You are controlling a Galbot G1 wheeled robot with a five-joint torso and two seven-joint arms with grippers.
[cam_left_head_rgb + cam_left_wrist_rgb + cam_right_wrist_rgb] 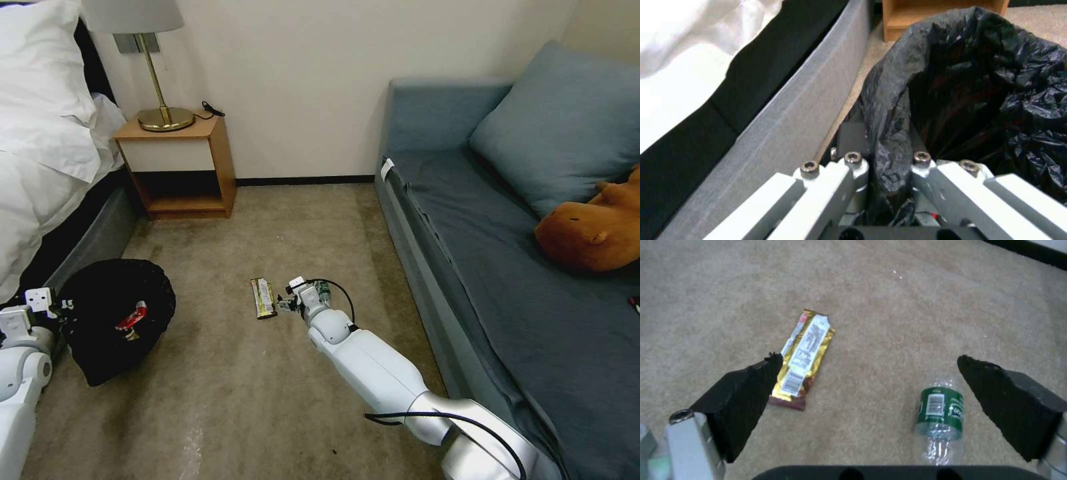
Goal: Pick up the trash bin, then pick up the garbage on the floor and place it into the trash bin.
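left gripper point(882, 173) is at my far left by the bed, fingers clamped on the rim of the small round trash bin lined with crinkled black plastic point(117, 320). so the bin pickup looks done; it sits tilted low beside the grey bed base point(786, 113). something red point(131, 316) is already lying inside the liner; i can't tell what it is.

moving right: the flat olive-gold bar wrapper point(804, 360) lies on the beige carpet point(220, 400), just beside the right gripper point(869, 373). that gripper hangs low over the floor with its black pads point(746, 393) spread wide apart, nothing between them. the small clear bottle with the green label point(940, 413) lies on its side near the other pad, well apart from the wrapper.

step in hand, i'd say: garbage pickup, two items left in sight. bottle sits closer to the gap. next move needs me to centre the pads over one item, drop to the carpet, then close. the wrapper is flat, so a pinch could slip.
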